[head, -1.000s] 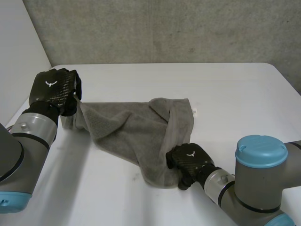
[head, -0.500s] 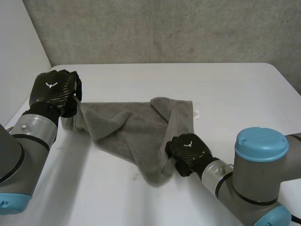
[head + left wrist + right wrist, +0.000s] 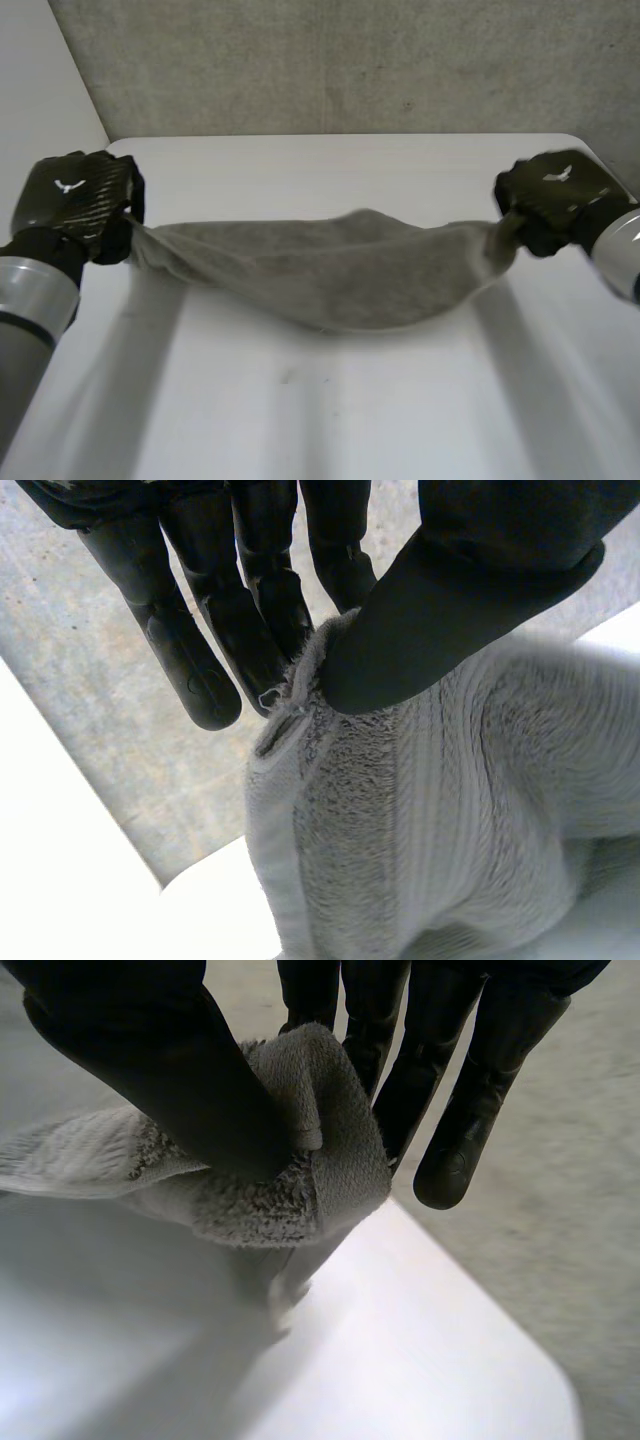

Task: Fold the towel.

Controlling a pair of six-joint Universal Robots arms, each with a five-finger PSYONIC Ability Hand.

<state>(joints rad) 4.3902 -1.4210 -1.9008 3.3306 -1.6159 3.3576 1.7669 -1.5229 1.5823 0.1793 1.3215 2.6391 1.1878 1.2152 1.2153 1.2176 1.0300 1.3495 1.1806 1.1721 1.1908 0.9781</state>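
A grey towel [image 3: 340, 270] hangs stretched between my two hands above the white table [image 3: 330, 400], sagging in the middle. My left hand [image 3: 75, 195] holds its left end, thumb pinching a corner of the towel [image 3: 400, 810] against the fingers [image 3: 200, 650]. My right hand [image 3: 550, 195] holds the right end up near the table's far right corner. There the thumb [image 3: 170, 1070] presses a bunched corner of the towel [image 3: 300, 1150] against the fingers [image 3: 470, 1100].
A grey concrete wall [image 3: 350, 60] stands behind the table. A white wall [image 3: 40, 110] runs along the left side. The table's rounded far right corner [image 3: 520, 1380] lies below my right hand.
My right hand closed on the towel's near corner and carried it up to the far right. My left hand shifted left and up. The towel now hangs taut off the table.
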